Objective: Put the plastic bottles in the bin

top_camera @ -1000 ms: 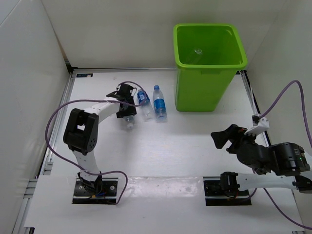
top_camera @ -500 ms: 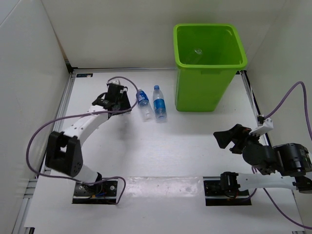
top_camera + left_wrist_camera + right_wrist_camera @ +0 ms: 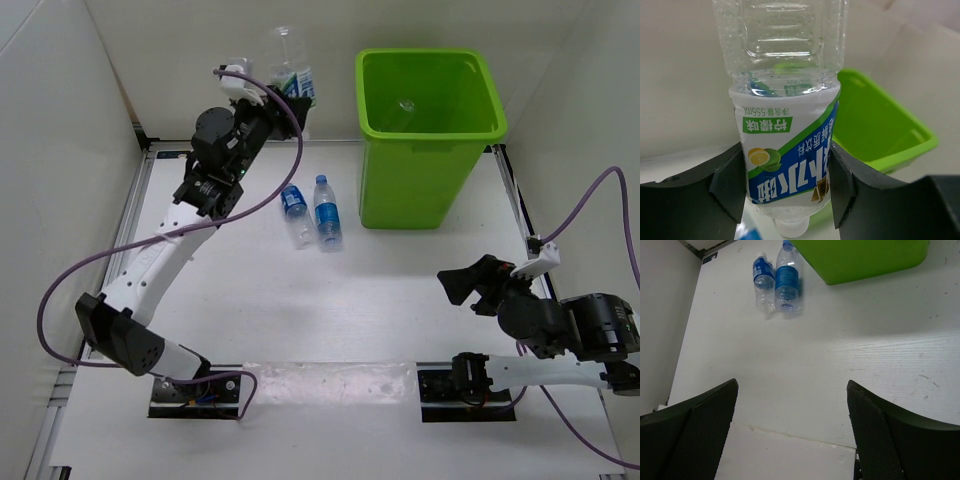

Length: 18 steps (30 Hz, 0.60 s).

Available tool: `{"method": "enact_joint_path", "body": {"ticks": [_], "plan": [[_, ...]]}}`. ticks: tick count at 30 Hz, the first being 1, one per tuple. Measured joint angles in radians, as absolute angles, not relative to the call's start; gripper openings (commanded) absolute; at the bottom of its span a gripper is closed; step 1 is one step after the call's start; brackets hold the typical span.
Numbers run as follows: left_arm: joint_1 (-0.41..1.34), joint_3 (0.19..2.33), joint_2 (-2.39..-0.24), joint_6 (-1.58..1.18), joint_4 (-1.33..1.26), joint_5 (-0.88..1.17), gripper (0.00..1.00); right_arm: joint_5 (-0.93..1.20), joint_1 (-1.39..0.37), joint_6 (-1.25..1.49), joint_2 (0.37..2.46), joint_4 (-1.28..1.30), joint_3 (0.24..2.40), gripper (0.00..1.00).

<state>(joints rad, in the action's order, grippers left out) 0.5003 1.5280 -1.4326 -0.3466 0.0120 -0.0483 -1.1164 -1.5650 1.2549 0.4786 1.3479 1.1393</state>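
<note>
- The left gripper (image 3: pixel 786 187) is clamping the white-green bottle (image 3: pixel 787 145) around its label, holding it high, just left of the bin (image 3: pixel 415 185).
- The carry is underway; next the arm is needing to swing right until the bottle is hanging over the opening, then release.
- The left blue bottle (image 3: pixel 294 212) and the right blue bottle (image 3: pixel 326 212) are lying together on the table, waiting.
- The right gripper (image 3: pixel 465 285) is idling at the near right, jaws spread wide and holding nothing.

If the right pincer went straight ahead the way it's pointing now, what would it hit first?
Likely the bare white tabletop, short of the two blue-labelled clear plastic bottles; depth is uncertain.
</note>
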Motion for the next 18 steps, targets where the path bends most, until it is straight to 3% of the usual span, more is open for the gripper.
{"method": "enact_joint_path", "body": {"ticks": [10, 16, 18], "plan": [[0.620, 1.852, -1.700, -0.250, -0.209, 0.023, 0.56, -1.116, -1.572, 1.255, 0.479, 1.348, 1.139, 0.90], [0.721, 2.094, -1.866, -0.178, -0.218, 0.023, 0.65, -1.116, -1.573, 1.257, 0.479, 1.348, 1.139, 0.90], [0.750, 2.184, -1.927, -0.162, -0.199, 0.024, 0.74, -1.116, -1.573, 1.258, 0.479, 1.348, 1.139, 0.90]]}}
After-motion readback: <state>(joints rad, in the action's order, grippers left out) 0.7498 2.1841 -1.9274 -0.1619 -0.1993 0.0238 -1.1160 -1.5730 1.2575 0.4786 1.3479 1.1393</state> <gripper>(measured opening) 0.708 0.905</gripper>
